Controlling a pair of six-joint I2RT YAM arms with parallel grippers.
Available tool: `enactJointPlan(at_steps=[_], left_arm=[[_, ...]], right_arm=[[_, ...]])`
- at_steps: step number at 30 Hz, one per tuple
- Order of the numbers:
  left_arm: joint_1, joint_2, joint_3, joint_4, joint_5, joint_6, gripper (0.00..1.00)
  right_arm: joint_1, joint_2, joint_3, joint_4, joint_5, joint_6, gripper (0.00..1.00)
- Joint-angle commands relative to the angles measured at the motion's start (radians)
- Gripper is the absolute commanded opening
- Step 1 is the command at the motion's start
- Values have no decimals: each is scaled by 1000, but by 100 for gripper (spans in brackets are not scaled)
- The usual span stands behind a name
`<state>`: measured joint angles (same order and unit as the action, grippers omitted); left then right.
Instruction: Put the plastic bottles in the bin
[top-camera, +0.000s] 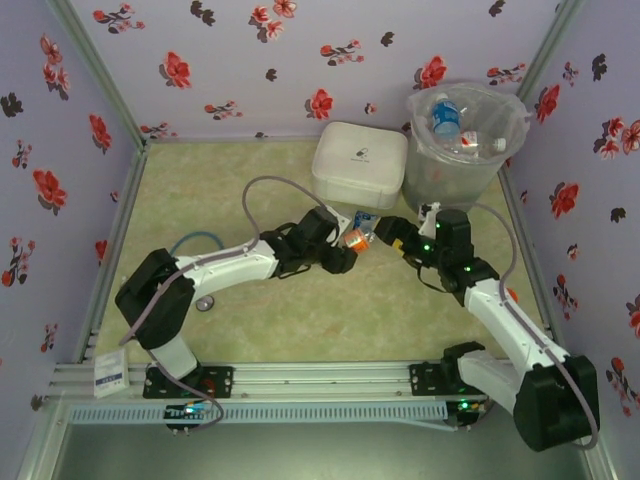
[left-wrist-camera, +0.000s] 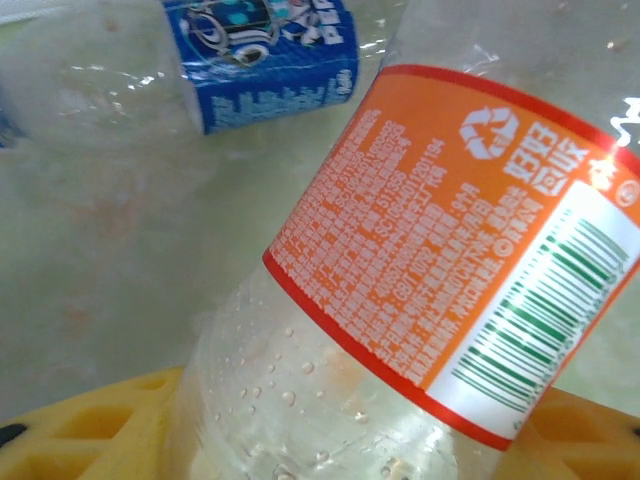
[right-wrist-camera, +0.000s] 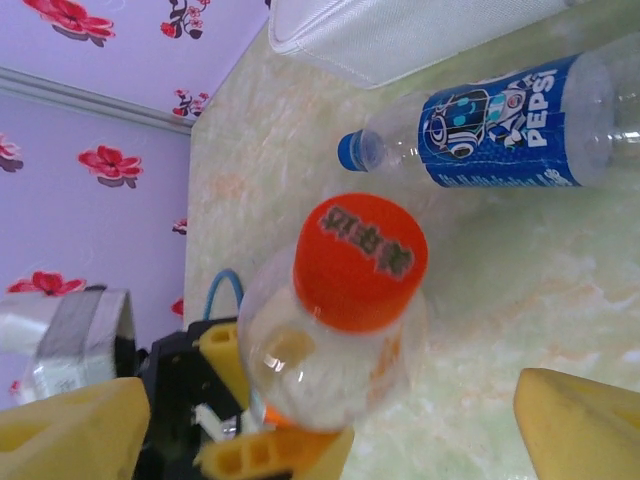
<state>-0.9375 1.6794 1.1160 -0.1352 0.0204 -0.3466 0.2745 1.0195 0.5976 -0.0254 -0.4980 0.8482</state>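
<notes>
My left gripper (top-camera: 348, 248) is shut on a clear plastic bottle with an orange label (top-camera: 356, 238) and holds it just above the table's middle. In the left wrist view that bottle (left-wrist-camera: 440, 250) lies between the yellow fingers (left-wrist-camera: 90, 425). Its orange cap (right-wrist-camera: 360, 258) points at my right gripper (right-wrist-camera: 330, 435), which stands open close in front of it (top-camera: 392, 235). A blue-labelled bottle (top-camera: 366, 218) lies on the table just behind, also seen from both wrists (left-wrist-camera: 270, 50) (right-wrist-camera: 500, 120). The bin (top-camera: 440, 175) stands at the far right with bottles (top-camera: 447, 117) inside.
A white lidded box (top-camera: 358, 165) sits left of the bin, right behind the blue-labelled bottle. A small round grey object (top-camera: 205, 303) lies near the left arm's elbow. Flowered walls close the table on three sides.
</notes>
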Motion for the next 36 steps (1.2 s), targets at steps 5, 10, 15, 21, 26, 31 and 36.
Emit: enactJointPlan(at_steps=[5,10,15,21,26,31,36], left_arm=[[-32,-60,-57,115,5,-129,50],[-45,-66,-50,98,6,-117,51],[-53,-82,-62,100,6,-112,53],[-55,-87,-68,115,6,-121,53],[-55,-105,-86,115,-24,-140,61],[-50,-138,-126,141,-49,-170,81],[-47,-210,-190,204,-48,-189,79]], right_arm=[[36,91,48,97,46,-24,75],[35,95,55,78,67,-51,67],[37,133,75,83,59,-59,77],[36,138,89,85,64,-54,68],[36,84,130,26,89,-76,45],[36,22,263,-160,186,-193,31],[35,9,381,-291,252,-280,17]])
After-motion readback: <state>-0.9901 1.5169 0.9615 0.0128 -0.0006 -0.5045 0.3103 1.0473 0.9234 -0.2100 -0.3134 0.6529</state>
